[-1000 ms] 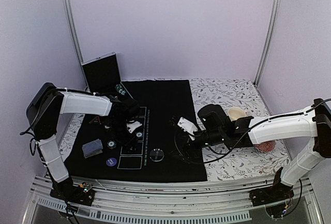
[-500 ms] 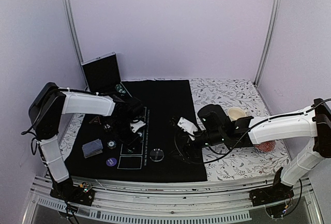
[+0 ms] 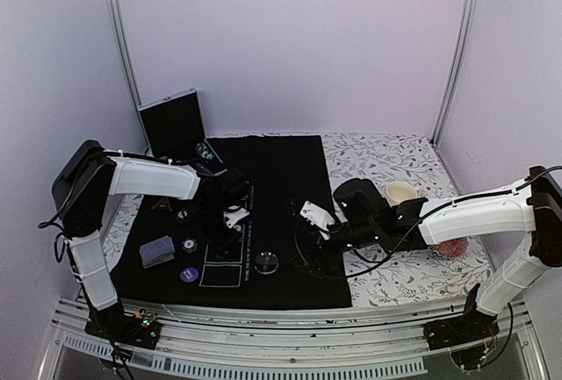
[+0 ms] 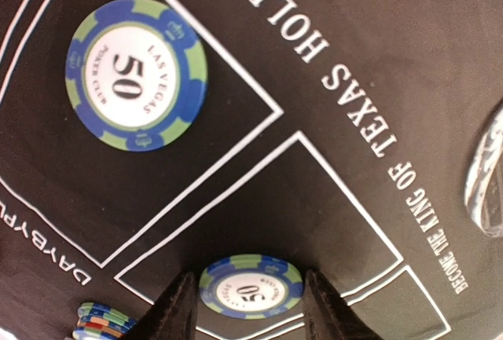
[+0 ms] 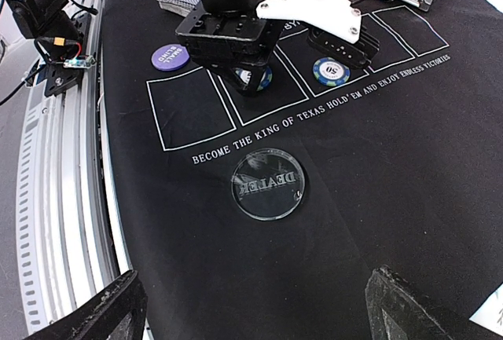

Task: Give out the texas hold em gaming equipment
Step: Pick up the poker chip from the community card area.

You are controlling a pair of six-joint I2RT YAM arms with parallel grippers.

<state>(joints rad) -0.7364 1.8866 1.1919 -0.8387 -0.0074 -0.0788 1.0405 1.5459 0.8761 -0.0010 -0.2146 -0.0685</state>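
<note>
Nudged left hand (image 4: 248, 277) toward 3 o'clock, straddling blue-green striped poker chip (image 4: 251, 286), likely to fill white-outlined box (image 4: 267, 214); cannot tell whether clamped.

Black mat (image 5: 409, 144) — "BECOME THE KING OF TEXAS HOLD'EM AND ENJOY ENDLESS VICTORIES", clear disc (image 5: 268, 184) "DEALER", chip (image 4: 136, 74) — "50 LAS VEGAS POKER CLUB", purple disc (image 5: 170, 57) "SMALL BLIND"

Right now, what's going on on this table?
The left gripper is low over the black mat, fingers either side of a 50 chip in a printed box; whether it grips is unclear. Another 50 chip lies flat in the next box. The right gripper hangs open near the clear dealer disc, holding nothing.
</note>
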